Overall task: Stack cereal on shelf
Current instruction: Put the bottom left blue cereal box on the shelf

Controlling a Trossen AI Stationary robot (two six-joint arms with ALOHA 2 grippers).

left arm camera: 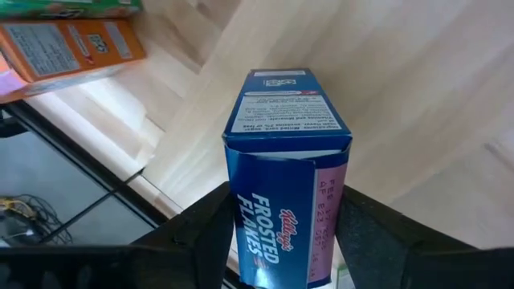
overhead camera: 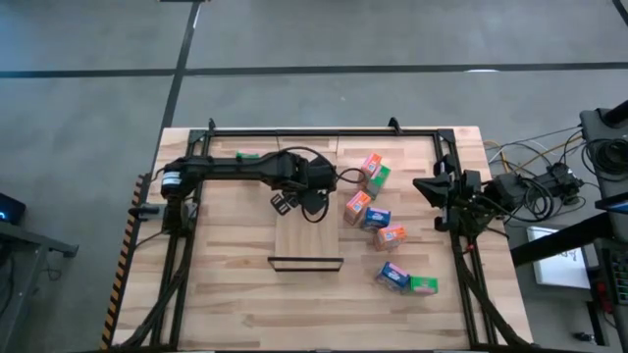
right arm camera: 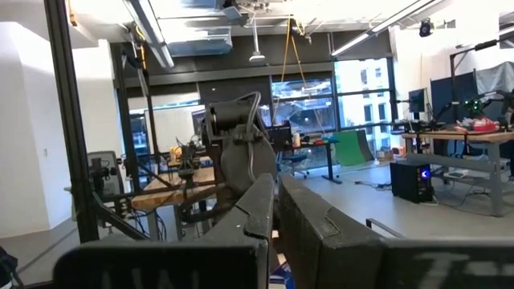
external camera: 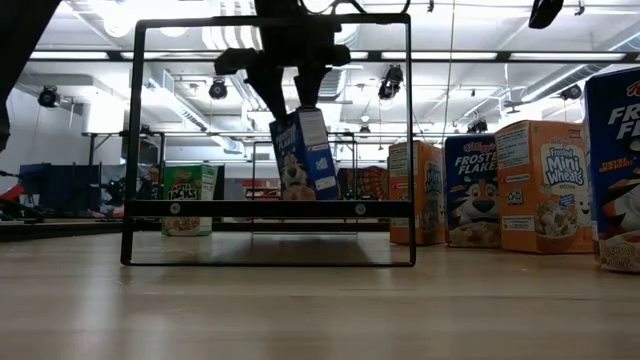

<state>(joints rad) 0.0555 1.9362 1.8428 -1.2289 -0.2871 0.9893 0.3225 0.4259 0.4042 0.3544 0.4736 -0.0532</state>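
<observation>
Overhead, the left gripper point(overhead camera: 316, 191) is clamped on a blue Frosted Flakes box point(external camera: 303, 153), holding it tilted above the shelf point(overhead camera: 307, 238). Seven more cereal boxes point(overhead camera: 374, 218) lie toward 3 o'clock. At the table's right edge, the right gripper point(overhead camera: 428, 186) waits, fingers together.

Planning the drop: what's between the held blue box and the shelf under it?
Nothing. In the low view the blue box, in the left gripper, hangs over the shelf with empty air beneath.

A blue cereal box point(left arm camera: 281, 193) reads "Frosted Flakes" with the Kellogg's logo. Across the bench, another blue box point(external camera: 472, 190) reads "Kellogg's Frosted Flakes"; an orange box point(external camera: 545, 185) reads "Frosted Mini Wheats".
</observation>
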